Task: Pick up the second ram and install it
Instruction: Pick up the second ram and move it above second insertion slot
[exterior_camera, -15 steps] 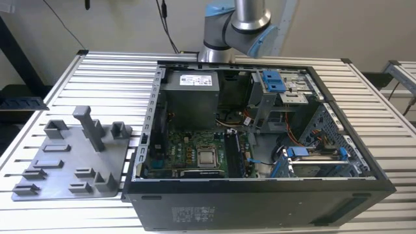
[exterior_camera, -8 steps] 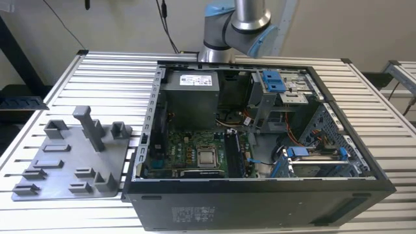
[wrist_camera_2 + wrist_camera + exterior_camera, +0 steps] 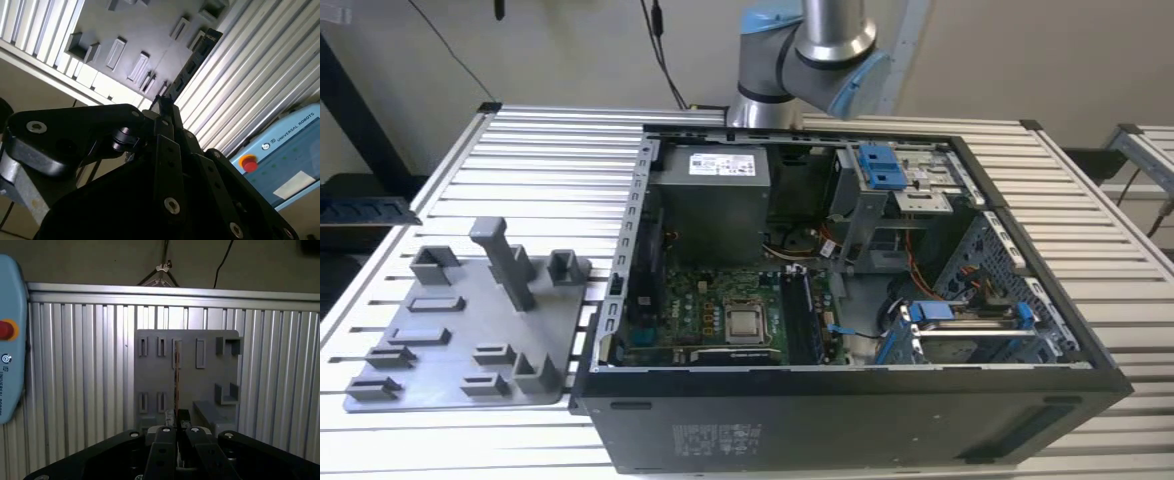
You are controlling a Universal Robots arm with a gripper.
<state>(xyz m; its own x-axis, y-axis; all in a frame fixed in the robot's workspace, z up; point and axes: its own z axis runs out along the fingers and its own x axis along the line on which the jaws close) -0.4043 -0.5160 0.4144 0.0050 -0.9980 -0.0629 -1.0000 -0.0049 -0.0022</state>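
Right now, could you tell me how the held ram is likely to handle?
The second ram looks stiff: it juts straight out of the gripper without sagging. Thin and flat, it is probably light. Gripped at one end, it may pivot if bumped.

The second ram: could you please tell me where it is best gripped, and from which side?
Across its two flat faces near one end, coming in along its length. The second ram is long, thin and flat, so only the faces offer broad contact; the gripper appears shut on it this way, edge-on in the first wrist view.
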